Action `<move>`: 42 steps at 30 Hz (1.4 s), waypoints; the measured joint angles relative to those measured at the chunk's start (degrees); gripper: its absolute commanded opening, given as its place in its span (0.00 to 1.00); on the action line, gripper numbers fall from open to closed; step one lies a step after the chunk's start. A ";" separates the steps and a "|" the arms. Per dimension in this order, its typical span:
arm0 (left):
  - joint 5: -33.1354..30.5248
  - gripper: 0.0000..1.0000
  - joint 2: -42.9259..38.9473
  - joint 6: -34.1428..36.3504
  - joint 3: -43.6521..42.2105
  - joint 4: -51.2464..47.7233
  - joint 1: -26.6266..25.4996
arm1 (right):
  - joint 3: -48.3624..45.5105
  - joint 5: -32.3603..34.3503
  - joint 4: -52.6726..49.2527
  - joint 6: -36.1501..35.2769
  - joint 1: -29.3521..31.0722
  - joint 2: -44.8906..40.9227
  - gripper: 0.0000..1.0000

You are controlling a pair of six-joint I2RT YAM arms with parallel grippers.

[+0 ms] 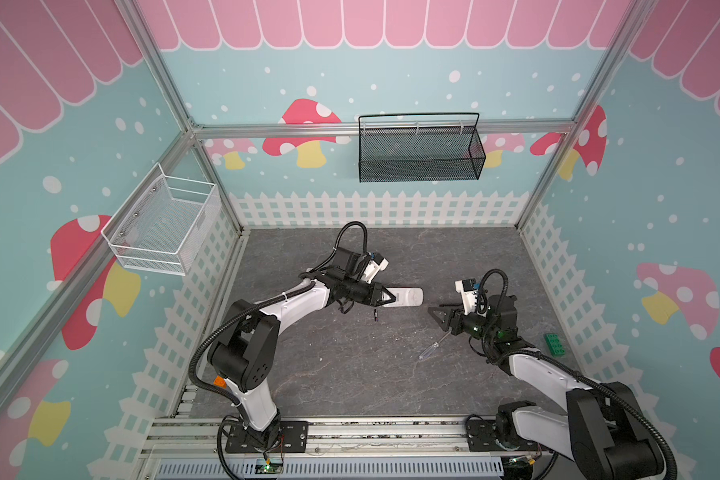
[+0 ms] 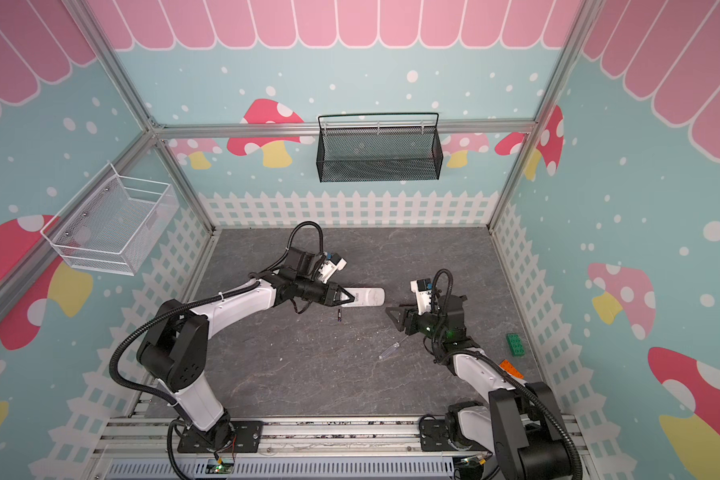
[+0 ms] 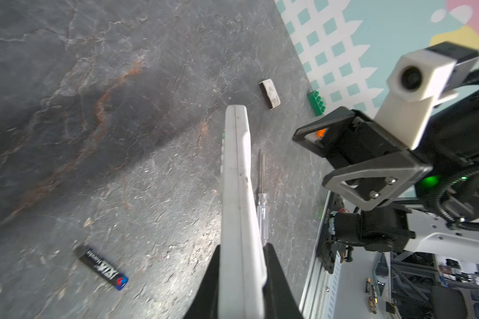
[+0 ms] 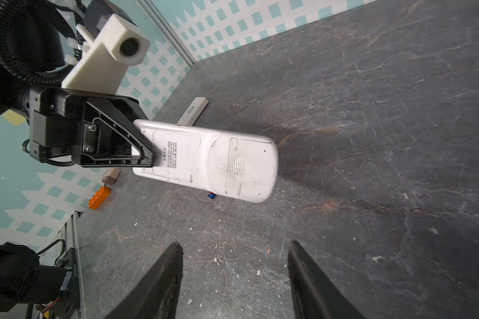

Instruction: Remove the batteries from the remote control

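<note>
Grey slate-look tabletop [image 1: 350,374], boxed by printed walls on three sides, aluminium rail [image 1: 350,432] along the near edge.

- The left gripper [image 1: 391,297] is clamped across the thickness of the white remote [image 1: 408,297] at one end. The remote hangs above the slab with its shadow under it, back face up, free end pointing at the right gripper [image 4: 235,245].
- The right gripper's fingers are spread with nothing between them. It sits just off the remote's free end, with a clear gap.
- One black battery [image 1: 376,314] lies on the slab just rail-side of the remote, by its clamped end.
- The screwdriver [image 1: 433,347] lies rail-side of the remote's free end, close to the right gripper.
- A small white plate [image 3: 270,94] lies on the slab past the remote's free end.
- The green brick [image 1: 555,345] is well beyond the remote's free end, against the side fence.
- A slim white bar [image 4: 192,111] lies past the remote's clamped end, near the fence.
- The slab is bare from the remote to the back fence [image 1: 371,210]. There is a wide bare stretch from the remote to the rail.
</note>
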 measured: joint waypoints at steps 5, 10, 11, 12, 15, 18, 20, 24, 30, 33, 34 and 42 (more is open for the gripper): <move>2.67 0.00 0.02 -2.80 0.04 3.91 -0.59 | 0.17 -2.86 4.55 2.49 0.00 4.85 0.64; 3.72 0.00 0.35 -4.33 0.17 5.33 -0.66 | 1.86 -5.86 8.90 6.12 -0.50 11.39 0.63; 3.89 0.00 0.50 -4.48 0.28 5.35 -0.66 | 2.27 -6.32 10.08 6.97 -0.83 12.33 0.63; 3.93 0.00 0.57 -4.48 0.35 5.38 -0.66 | 2.67 -6.64 10.80 7.43 -0.90 12.94 0.62; 4.07 0.00 0.66 -4.28 0.39 5.20 -0.66 | 4.63 -8.02 12.52 8.70 -1.53 15.23 0.59; 4.17 0.00 0.66 -4.02 0.46 4.87 -0.66 | 6.43 -9.25 13.29 9.79 -1.73 16.74 0.56; 4.31 0.00 0.66 -3.98 0.50 5.05 -0.66 | 7.32 -9.90 13.49 10.01 -2.12 17.77 0.51; 4.33 0.00 0.68 -3.85 0.55 4.85 -0.66 | 8.63 -11.04 13.75 10.86 -2.34 20.13 0.44; 4.17 0.00 1.07 -3.15 0.68 4.72 -0.44 | 9.60 -11.89 14.10 11.50 -2.78 21.79 0.40; 4.07 0.00 1.22 -2.99 0.68 4.81 -0.42 | 10.01 -12.20 14.03 11.69 -3.06 22.27 0.37; 4.04 0.00 1.29 -2.95 0.70 4.90 -0.42 | 10.12 -12.11 13.88 11.63 -3.10 22.29 0.38; 3.87 0.00 2.16 -2.95 1.31 5.01 -1.27 | 10.32 -12.13 13.40 10.86 -3.02 22.49 0.46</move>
